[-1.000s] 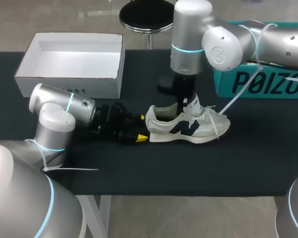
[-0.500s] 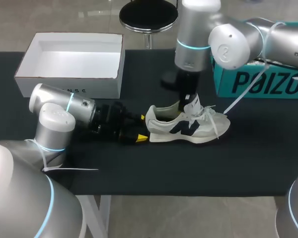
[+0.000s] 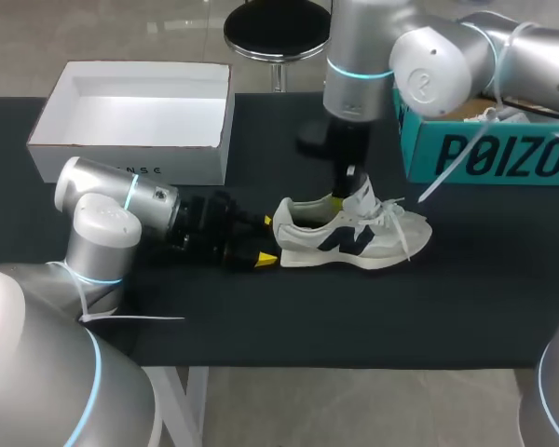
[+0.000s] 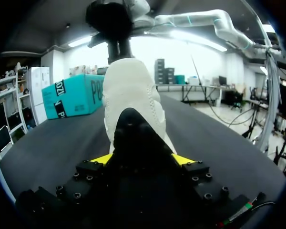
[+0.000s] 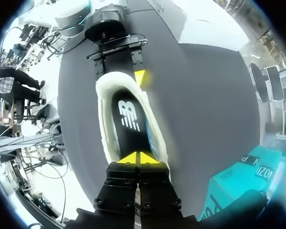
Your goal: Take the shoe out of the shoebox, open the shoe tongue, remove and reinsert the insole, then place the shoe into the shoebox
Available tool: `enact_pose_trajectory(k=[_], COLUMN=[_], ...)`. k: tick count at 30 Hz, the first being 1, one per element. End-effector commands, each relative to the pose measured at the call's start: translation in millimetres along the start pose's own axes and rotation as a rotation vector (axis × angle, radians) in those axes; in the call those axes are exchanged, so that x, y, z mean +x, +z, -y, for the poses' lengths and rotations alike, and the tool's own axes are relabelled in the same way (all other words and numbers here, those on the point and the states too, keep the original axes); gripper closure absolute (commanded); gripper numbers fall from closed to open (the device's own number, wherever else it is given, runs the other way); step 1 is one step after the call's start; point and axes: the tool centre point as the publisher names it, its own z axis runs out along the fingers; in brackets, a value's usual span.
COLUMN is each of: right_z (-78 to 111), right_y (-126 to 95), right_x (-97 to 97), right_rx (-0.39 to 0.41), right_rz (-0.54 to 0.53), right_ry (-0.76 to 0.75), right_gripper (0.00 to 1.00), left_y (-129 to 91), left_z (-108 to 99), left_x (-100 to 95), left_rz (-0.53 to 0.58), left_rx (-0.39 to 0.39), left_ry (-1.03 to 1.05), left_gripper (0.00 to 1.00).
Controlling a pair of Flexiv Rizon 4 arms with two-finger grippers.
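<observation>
Left gripper point(image 3: 265, 242) clamps shoe point(image 3: 354, 240) — right gripper point(image 5: 136, 157) pinches tongue point(image 3: 361, 197); insole point(image 5: 128, 119) logo.

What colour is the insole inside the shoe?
Black with a white logo; the insole shows best in the right wrist view.

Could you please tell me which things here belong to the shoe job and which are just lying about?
Belonging: shoe, its insole, white open box (likely the shoebox), left gripper at the heel, right gripper over the shoe's opening.
Lying about: teal box.
</observation>
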Motion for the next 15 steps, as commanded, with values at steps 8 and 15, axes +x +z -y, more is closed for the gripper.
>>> enact_pose_trajectory(k=[8, 15], right_z=[-11.7, -13.3], right_y=[24, 34], right_x=[1.2, 0.3], right_rx=[0.064, 0.084], right_rz=[-0.034, -0.045], right_ry=[-0.019, -0.019], right_gripper=[1.00, 0.86], left_y=[1, 1], left_z=[-2, -2], left_x=[-1.0, -1.0], left_rz=[-0.001, -0.001], left_rx=[-0.002, -0.002], left_ry=[-0.001, -0.001], left_gripper=[1.00, 1.00])
